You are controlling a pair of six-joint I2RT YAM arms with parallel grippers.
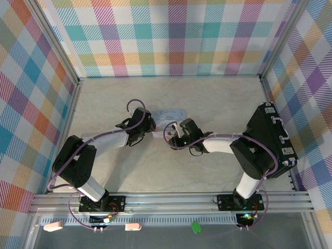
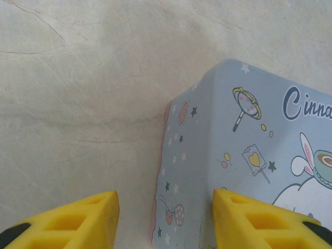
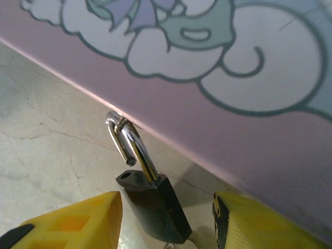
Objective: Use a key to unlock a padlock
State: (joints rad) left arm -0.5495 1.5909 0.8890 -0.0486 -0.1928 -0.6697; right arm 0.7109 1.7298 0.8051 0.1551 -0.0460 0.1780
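Between the right gripper's yellow fingers sits the padlock. The fingers are spread wide and touch it on neither side, so nothing is gripped yet. The lock body is tilted, bottom end toward the camera. Its shackle hangs from the lower edge of the tin, and whatever it hooks through there is too small to make out. The shackle's short leg looks to be out of its hole in the body already, so honestly the lock reads as popped. A pale bit at the lock's bottom end might be the key, but the frame edge crops it, so can't tell.

Further out, the left gripper is open too, straddling the tin's corner, with one finger over the tin and the other over the bare table.

Best guess for the step is getting the shackle off the tin. To do it well, the right gripper should close on the dark body's flat sides, not on the shackle. Then it can swing the body so the free leg slides back out. The left one probably wants to pinch the tin first, since the tin looks light and would likely skid along with the lock.
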